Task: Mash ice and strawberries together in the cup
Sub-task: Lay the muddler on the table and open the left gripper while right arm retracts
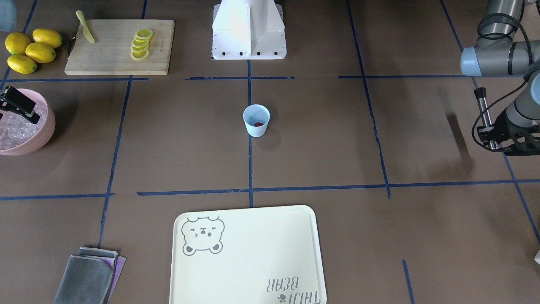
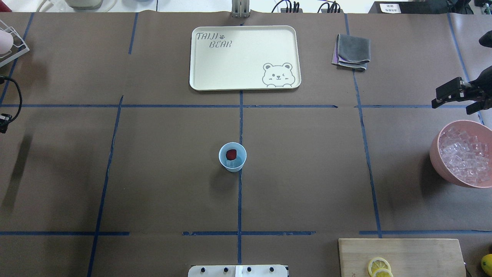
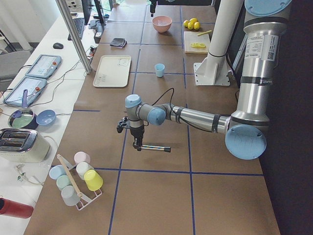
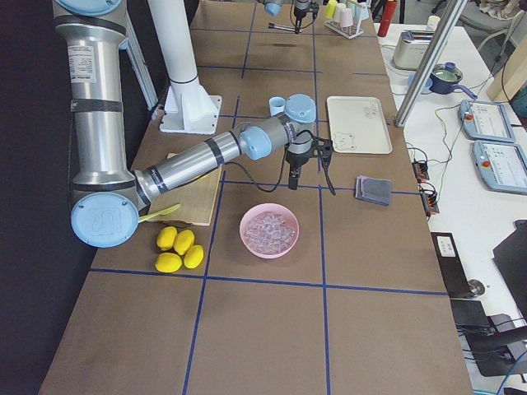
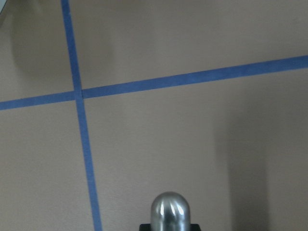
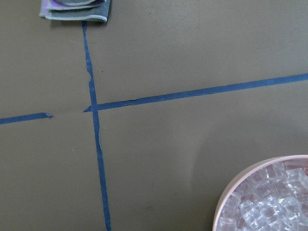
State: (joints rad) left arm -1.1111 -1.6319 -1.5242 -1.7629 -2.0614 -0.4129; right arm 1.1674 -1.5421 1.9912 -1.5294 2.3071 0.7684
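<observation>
A: What are the left fingers doing?

B: The left gripper (image 3: 136, 143) has its fingers pinched onto a metal rod (image 3: 155, 148). The rod sticks out sideways from them, held clear of the table (image 2: 153, 173).

A: And the right ones?

B: The right gripper (image 2: 441, 98) hangs in the air above the table. Its fingers are spread.

A: Where's the cup from there?

B: The cup (image 1: 256, 128) stands upright at the table's middle, well apart from both sets of fingers and roughly between them. The strawberry (image 2: 231, 154) lies inside it, on the bottom. There's a pale patch beside the berry, but I can't tell whether it's ice or bare plastic.

A: And the ice?

B: The ice (image 2: 466, 156) fills a pink bowl (image 2: 437, 163) near the right fingers, lower than them and off to one side.

A: Anything else close by?

B: A folded grey cloth (image 2: 351, 52) lies out from the right fingers on the side away from the bowl. Under the left fingers, the brown table is crossed by blue tape lines (image 5: 77, 120).
</observation>
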